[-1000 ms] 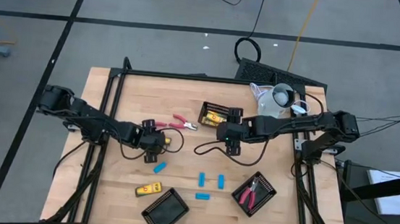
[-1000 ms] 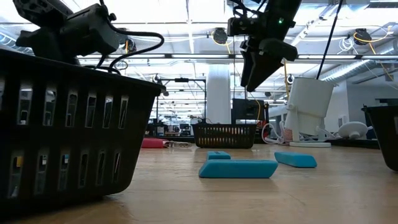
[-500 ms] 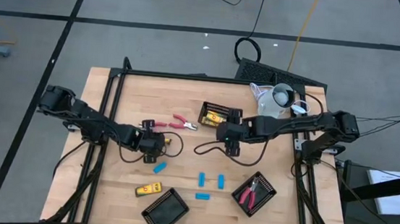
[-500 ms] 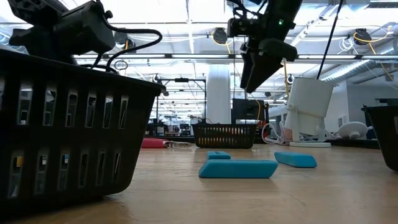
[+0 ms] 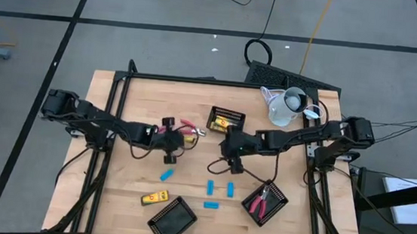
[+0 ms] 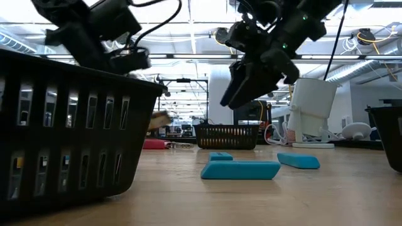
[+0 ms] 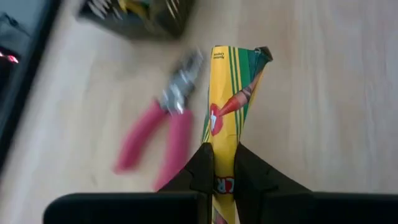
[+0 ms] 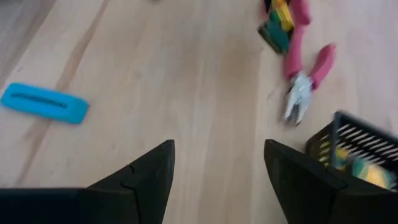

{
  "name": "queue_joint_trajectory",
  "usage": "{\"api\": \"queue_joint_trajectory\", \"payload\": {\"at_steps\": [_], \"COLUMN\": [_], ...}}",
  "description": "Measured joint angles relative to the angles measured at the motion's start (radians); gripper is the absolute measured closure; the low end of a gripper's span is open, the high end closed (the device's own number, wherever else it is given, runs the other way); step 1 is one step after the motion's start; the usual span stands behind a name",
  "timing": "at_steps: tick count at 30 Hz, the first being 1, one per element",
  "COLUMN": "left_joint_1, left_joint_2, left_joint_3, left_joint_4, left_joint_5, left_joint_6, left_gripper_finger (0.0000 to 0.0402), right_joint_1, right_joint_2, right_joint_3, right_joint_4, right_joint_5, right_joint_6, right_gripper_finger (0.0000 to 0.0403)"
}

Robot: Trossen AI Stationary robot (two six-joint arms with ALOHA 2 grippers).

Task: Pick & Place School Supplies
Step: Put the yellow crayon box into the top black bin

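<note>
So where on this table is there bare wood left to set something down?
The table's left strip, beside the yellow block, is bare, as is the far-left corner behind the left gripper. The middle is crowded: blue pieces, pink pliers, the right gripper.

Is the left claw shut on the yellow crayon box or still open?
Shut on it. In the left wrist view the two dark fingers pinch the yellow crayon box between them, above the wooden table.

The wooden tabletop [image 5: 118, 192] carries 3 black mesh trays [image 5: 172, 220], a white jug [image 5: 285, 106], pink-handled pliers [image 5: 190, 127], 4 blue pieces [image 5: 210, 205] between the trays, and a yellow-and-black block [image 5: 154, 198] beside the nearest tray.
</note>
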Motion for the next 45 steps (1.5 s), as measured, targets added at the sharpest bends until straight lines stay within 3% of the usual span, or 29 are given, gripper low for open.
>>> {"api": "queue_joint_trajectory", "payload": {"at_steps": [6, 11, 17, 23, 31, 45], "left_joint_1": [0.077, 0.127, 0.155, 0.179, 0.187, 0.232], "left_joint_2": [0.014, 0.101, 0.246, 0.296, 0.3, 0.302], "left_joint_3": [0.051, 0.104, 0.235, 0.338, 0.393, 0.407], "left_joint_4": [0.06, 0.101, 0.103, 0.057, 0.03, 0.148], "left_joint_5": [0.06, 0.103, 0.102, 0.097, 0.099, 0.231], "left_joint_6": [0.119, 0.18, 0.261, 0.328, 0.379, 0.418], "left_gripper_finger": [0.0372, 0.0372, 0.0372, 0.0372, 0.0372, 0.0372], "right_joint_1": [-0.043, -0.098, -0.161, -0.172, -0.18, -0.195], "right_joint_2": [0.0, 0.0, 0.0, 0.0, 0.019, 0.019], "right_joint_3": [-0.022, -0.022, -0.022, -0.022, -0.022, -0.022], "right_joint_4": [0.151, 0.23, 0.237, 0.209, 0.163, 0.164], "right_joint_5": [-0.024, -0.053, -0.091, -0.1, -0.014, 0.093], "right_joint_6": [-0.046, -0.085, -0.095, -0.107, -0.126, -0.136], "right_gripper_finger": [0.0165, 0.0165, 0.0165, 0.0165, 0.0165, 0.0165]}}
